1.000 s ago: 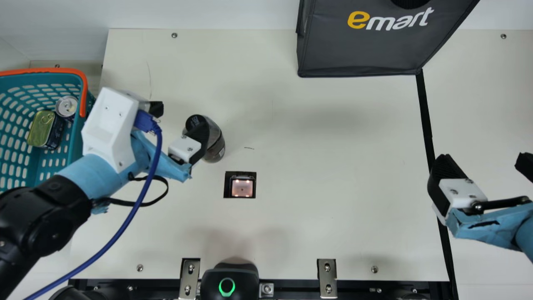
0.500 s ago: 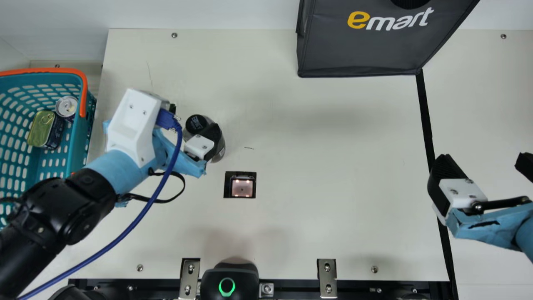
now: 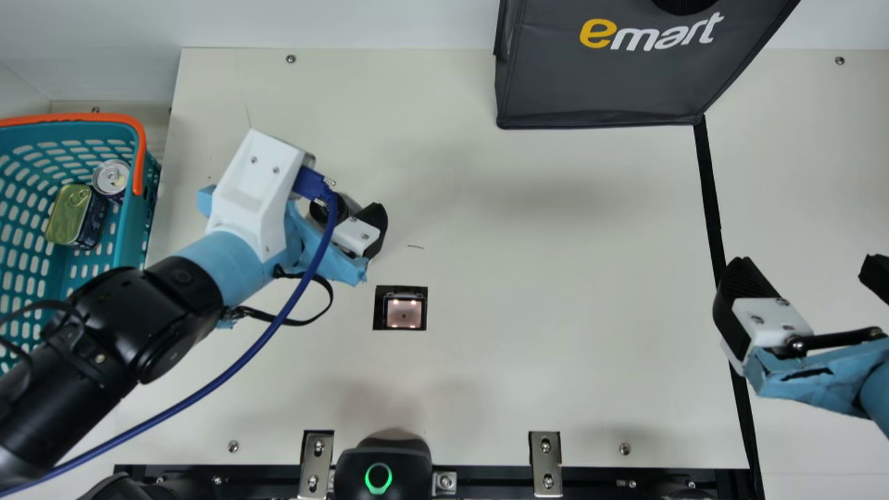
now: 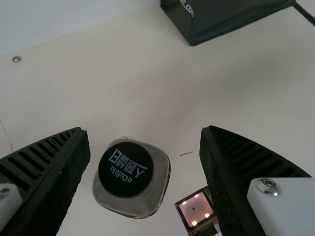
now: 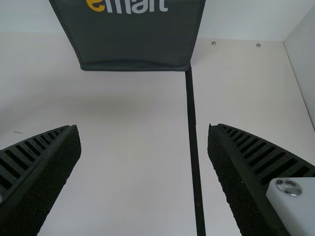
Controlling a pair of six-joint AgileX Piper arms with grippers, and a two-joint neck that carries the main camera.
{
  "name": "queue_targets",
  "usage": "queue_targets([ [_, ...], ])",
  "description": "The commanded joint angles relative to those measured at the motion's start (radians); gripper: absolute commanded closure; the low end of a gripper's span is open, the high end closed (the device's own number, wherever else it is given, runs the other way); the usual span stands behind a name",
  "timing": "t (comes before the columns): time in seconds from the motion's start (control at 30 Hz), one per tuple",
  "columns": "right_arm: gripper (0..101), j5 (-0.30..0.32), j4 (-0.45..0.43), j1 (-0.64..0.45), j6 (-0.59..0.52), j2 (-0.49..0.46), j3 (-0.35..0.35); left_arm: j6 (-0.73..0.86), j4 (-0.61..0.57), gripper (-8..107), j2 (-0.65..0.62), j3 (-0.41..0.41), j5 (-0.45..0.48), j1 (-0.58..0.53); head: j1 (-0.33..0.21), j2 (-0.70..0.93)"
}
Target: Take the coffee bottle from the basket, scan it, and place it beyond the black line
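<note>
So, basket (image 3: pixel 132 236): teal lattice walls and an orange handle (image 3: pixel 141 153), at the table's left side; the left arm covers its near corner in the main view.
In the basket: a tin (image 3: pixel 68 214) with a gold-green lid and a pull ring, and just beside it a can (image 3: pixel 111 178), upright, silver top upward.
Bottle (image 4: pixel 132 178): outside the basket, upright on the cream table (image 3: pixel 542 333), clear-walled with a black cap, between basket and scanner and a little farther off than the scanner; on the left side of the black line.
Left gripper (image 3: pixel 344 194): over the bottle, fingers spread, one to either side of it; in the left wrist view bare table shows between the bottle and each finger, so it has no grip on it.
Scanner (image 3: pixel 403 312): a small lit window in a black surround, set into the table near the bottle.
Black line (image 3: pixel 710 201): runs from the bag's corner to the near edge.
Bag (image 3: pixel 597 83): dark, standing at the far edge; what is inside is hidden.
Right gripper (image 3: pixel 807 267): by the black line, fingers wide apart, nothing between them.
Near edge: a black device (image 3: pixel 382 469) with a green ring.
</note>
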Motion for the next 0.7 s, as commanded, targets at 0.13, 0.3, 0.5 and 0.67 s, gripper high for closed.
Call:
queue_targets([
  [0.13, 10, 0.000, 0.000, 0.000, 0.000, 0.000, 0.000, 0.046, -0.029, 9, 0.013, -0.039, 0.066, 0.002, -0.026, 0.002],
  [0.3, 10, 0.000, 0.000, 0.000, 0.000, 0.000, 0.000, 0.093, -0.053, 9, 0.019, -0.066, 0.103, 0.016, -0.026, 0.002],
  [0.5, 10, 0.000, 0.000, 0.000, 0.000, 0.000, 0.000, 0.138, -0.077, 9, 0.027, -0.086, 0.133, 0.035, -0.026, 0.002],
  [0.67, 10, 0.000, 0.000, 0.000, 0.000, 0.000, 0.000, 0.154, -0.088, 9, 0.033, -0.096, 0.153, 0.042, -0.026, 0.002],
])
